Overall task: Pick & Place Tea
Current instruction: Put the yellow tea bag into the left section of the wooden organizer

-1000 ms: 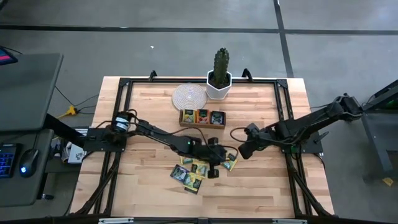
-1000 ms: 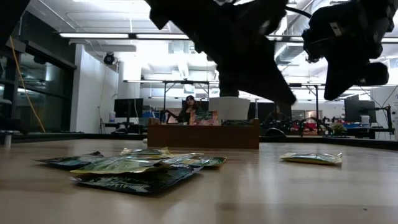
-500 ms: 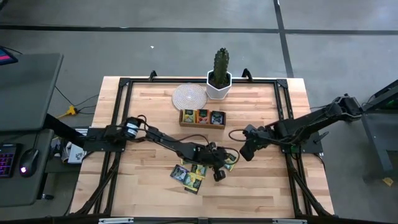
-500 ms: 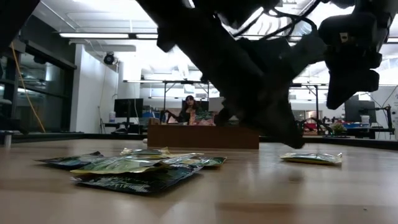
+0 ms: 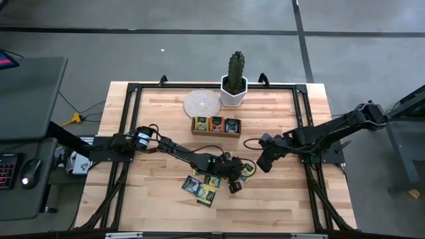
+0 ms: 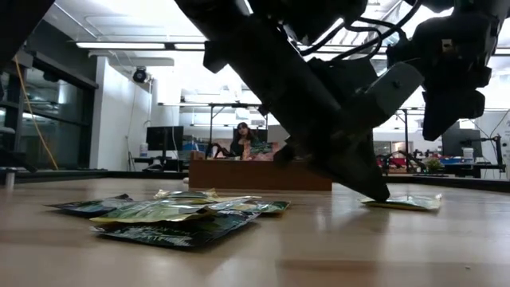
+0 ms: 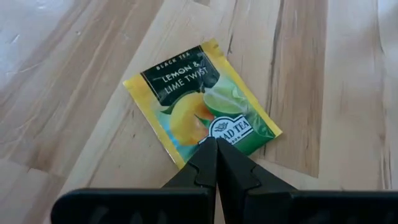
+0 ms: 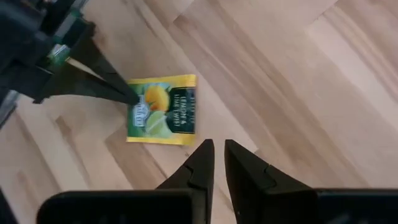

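Since a second ago the left gripper [image 7: 216, 144] has come down almost straight, its closed fingers now pressing tip-first on the edge of a lone lemon-lime tea packet [image 7: 202, 102] that lies flat on the worktop [image 5: 159, 199], apart from the loose pile [image 5: 202, 187] of other packets. Meanwhile the right gripper [image 8: 217, 148] hovers just beside that same packet, its fingers parted only by a narrow slit. Behind them sits the tray [image 5: 216, 126], already holding a few packets, with a coaster [image 5: 202, 102] and cactus pot [image 5: 234, 89] beyond. From here, the main risk looks like the flat packet itself: it offers no raised edge, so the right fingers, barely open, may slide over it or push it along the wood instead of catching it. If the left tip presses too hard or off-centre, the packet could pivot or skid out from under it. With both grippers crowding one small packet, they could also knock each other, and a slip might shove the packet into the pile, where separating it would be harder.
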Motion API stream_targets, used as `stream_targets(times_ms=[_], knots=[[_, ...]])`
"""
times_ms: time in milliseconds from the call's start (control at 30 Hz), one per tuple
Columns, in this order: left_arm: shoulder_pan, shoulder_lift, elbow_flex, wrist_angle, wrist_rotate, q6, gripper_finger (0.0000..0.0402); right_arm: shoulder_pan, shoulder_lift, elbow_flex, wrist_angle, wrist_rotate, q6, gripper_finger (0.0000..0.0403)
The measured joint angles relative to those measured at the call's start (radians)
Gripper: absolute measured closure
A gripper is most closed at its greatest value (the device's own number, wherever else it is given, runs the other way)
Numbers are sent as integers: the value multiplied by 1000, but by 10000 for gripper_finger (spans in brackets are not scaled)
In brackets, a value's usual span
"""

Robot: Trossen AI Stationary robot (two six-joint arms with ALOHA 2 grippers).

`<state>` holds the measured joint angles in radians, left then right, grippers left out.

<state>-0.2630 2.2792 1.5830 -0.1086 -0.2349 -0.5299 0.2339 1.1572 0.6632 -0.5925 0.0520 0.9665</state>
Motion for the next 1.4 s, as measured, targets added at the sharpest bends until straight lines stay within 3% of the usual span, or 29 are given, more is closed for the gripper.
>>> stream_targets(times_ms=[433,600,733,1000,1400], knots=[[-6,53,2,-64,54,9,401,2,1,-46,127,-45,109,268],[-7,55,1,-63,38,36,401,12,2,-203,380,-113,223,240],[-7,56,1,-64,44,63,401,17,2,-308,576,-109,293,234],[-6,56,1,-64,42,82,401,17,20,-359,624,-118,320,233],[-6,56,1,-63,41,82,401,16,283,-355,956,-182,333,233]])
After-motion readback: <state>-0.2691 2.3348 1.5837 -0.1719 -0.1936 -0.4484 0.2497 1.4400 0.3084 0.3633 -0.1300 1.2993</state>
